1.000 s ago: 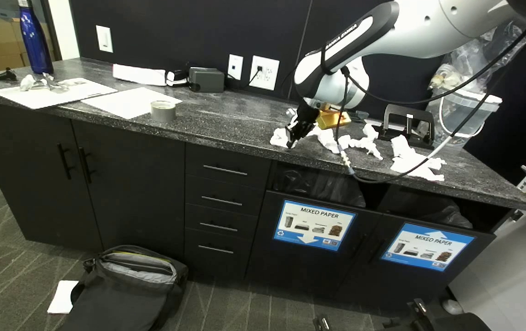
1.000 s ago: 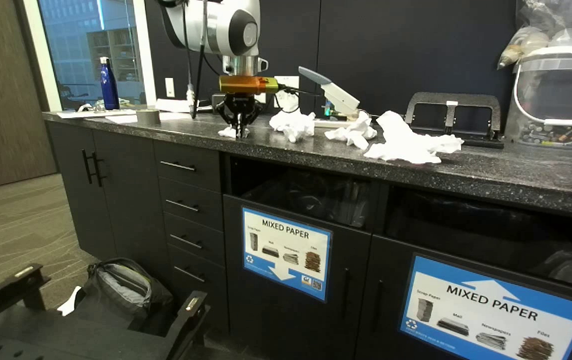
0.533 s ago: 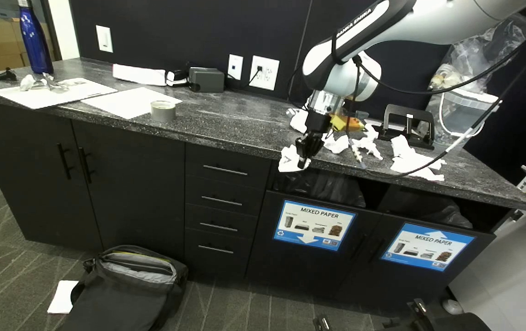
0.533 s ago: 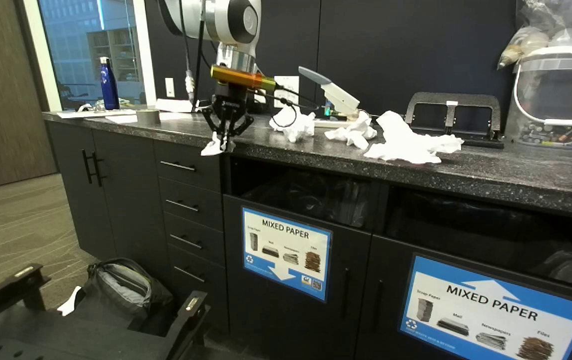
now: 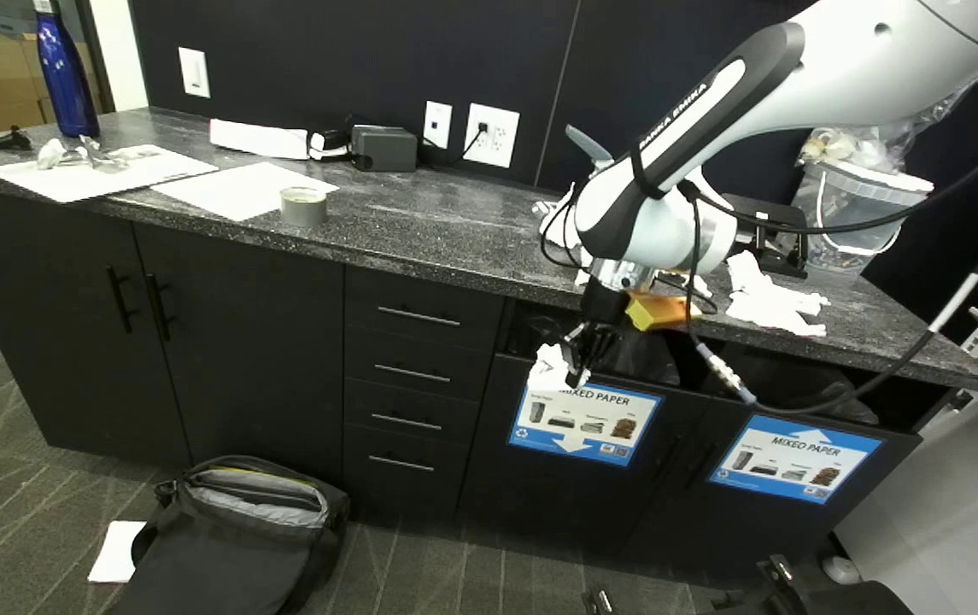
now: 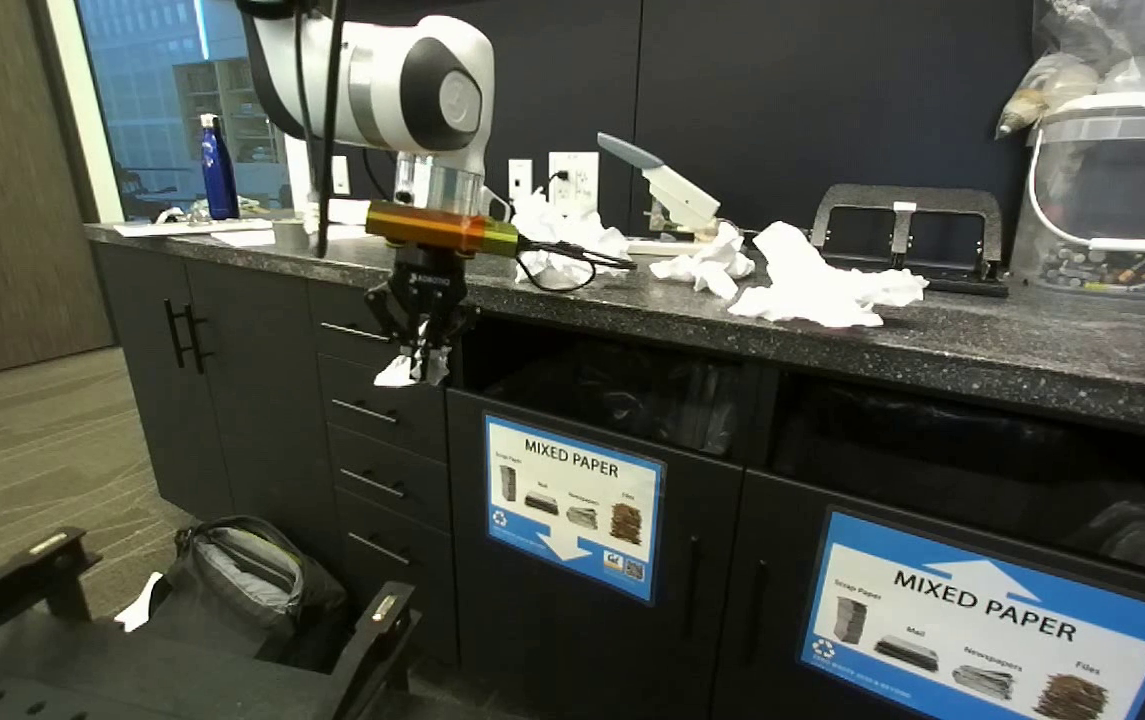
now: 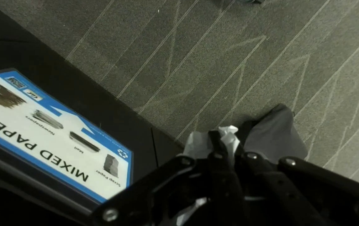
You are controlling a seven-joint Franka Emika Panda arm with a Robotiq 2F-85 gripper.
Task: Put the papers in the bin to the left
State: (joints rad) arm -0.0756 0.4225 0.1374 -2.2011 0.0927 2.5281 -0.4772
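Pincer (image 6: 421, 372), gripped paper (image 5: 545, 376) lowered | bin (image 6: 587, 645) label (image 6: 573, 506): "MIXED PAPER" | arm (image 5: 839, 77): "EMIKA"

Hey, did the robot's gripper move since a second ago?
Yes: in an exterior view, the gripper has gone out and down, from over the countertop to below its front edge.

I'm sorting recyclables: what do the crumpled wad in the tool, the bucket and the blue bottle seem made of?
Crumpled wad: thin matte paper, perhaps tissue, given its creases.
Bucket: likely smooth clear plastic; its side is see-through.
Blue bottle: glossy with pale highlights; perhaps coated metal or plastic.
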